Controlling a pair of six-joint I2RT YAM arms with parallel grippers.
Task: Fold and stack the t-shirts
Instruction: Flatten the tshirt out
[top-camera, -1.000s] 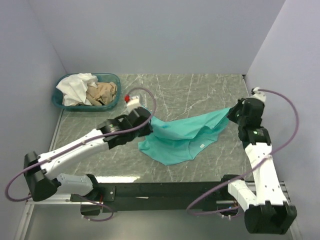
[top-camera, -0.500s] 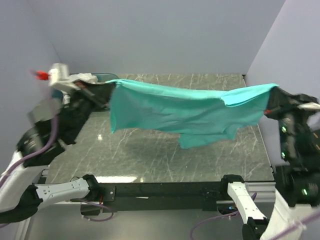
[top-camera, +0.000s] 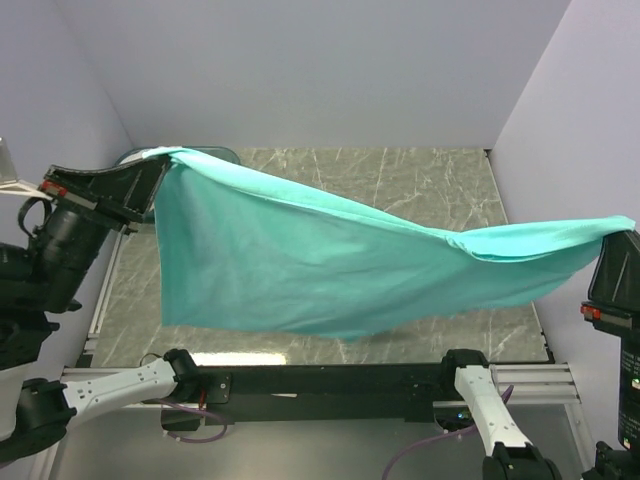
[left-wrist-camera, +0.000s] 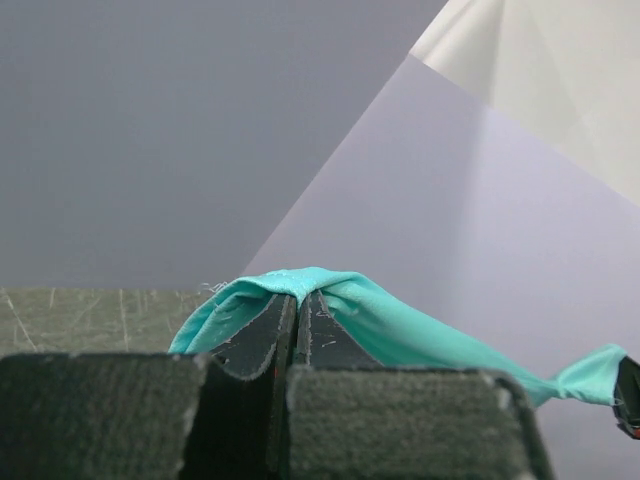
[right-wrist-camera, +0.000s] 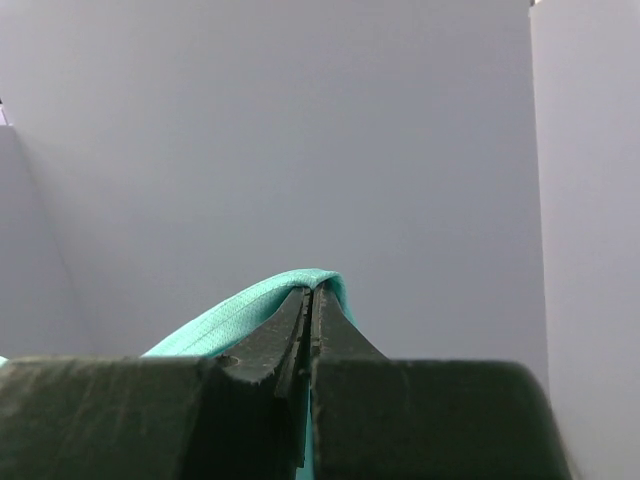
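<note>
The teal-green t-shirt hangs spread wide in the air above the table, stretched between my two grippers. My left gripper is shut on its upper left corner, high at the far left; the cloth wraps over my shut fingertips in the left wrist view. My right gripper is shut on the right corner, high at the right edge; a fold of the cloth shows over the fingertips in the right wrist view. The white and tan shirts are hidden behind the raised cloth.
The grey marble table lies below the shirt. A sliver of the teal basket's rim shows at the far left behind the cloth. Pale walls close in at the back and both sides.
Both grippers have lifted the teal shirt off the table and moved up and apart, toward the camera. The shirt went from crumpled to spread wide and now hides the basket.
</note>
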